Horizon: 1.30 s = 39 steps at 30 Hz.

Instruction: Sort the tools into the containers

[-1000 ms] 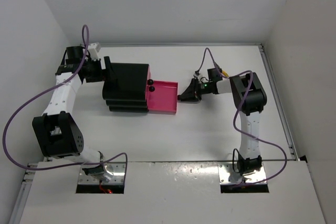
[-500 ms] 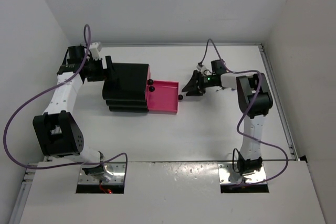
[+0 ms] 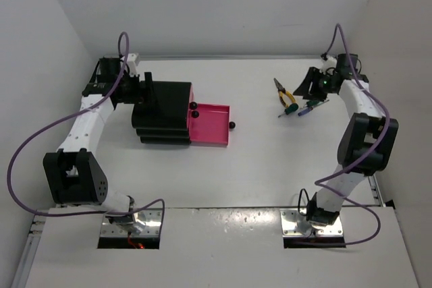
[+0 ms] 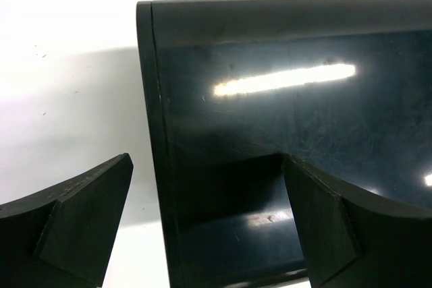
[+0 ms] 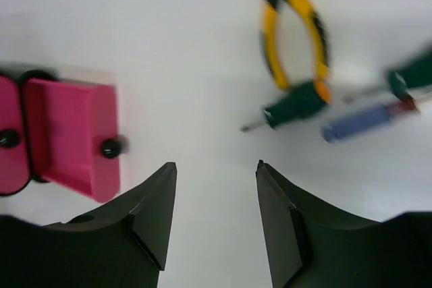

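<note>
White table [image 3: 256, 166], black cabinet [image 3: 162, 107] with pink drawer [image 3: 209, 126] open, yellow pliers [image 3: 281, 90], green screwdriver [image 3: 289, 108], blue screwdriver [image 3: 310, 106]

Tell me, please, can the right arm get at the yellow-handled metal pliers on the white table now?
Probably yes. The right gripper hangs open close beside the yellow-handled metal pliers, only bare white table between them. The green-handled screwdriver lies against the pliers' handles and might get nudged.

Left pincer [image 4: 206, 163] gaping over black cabinet [image 4: 283, 45]
</note>
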Each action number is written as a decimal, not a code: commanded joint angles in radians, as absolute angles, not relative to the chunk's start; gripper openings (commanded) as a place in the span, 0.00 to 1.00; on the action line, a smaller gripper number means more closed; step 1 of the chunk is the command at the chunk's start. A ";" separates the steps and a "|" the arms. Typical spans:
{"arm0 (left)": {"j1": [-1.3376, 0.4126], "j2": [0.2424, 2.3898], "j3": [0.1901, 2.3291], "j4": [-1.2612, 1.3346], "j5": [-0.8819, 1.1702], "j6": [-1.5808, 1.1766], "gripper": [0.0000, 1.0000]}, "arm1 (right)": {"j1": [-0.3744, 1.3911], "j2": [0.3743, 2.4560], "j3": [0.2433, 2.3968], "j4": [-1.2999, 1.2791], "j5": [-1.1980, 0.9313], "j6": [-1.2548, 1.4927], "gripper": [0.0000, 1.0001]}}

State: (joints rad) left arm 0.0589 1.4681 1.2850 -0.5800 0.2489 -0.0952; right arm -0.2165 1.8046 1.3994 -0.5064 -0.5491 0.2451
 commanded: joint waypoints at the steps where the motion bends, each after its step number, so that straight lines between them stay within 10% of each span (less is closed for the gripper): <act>1: 0.034 1.417 1.272 -0.566 0.161 -0.110 1.00 | -0.258 1.819 1.394 -0.638 -0.387 0.358 0.52; 15: 0.025 1.387 1.262 -0.528 0.120 -0.129 1.00 | -0.258 1.925 1.446 -0.658 -0.029 0.592 0.37; 39: 0.025 1.396 1.215 -0.480 0.101 -0.138 1.00 | -0.218 2.080 1.554 -0.664 -0.022 0.735 0.51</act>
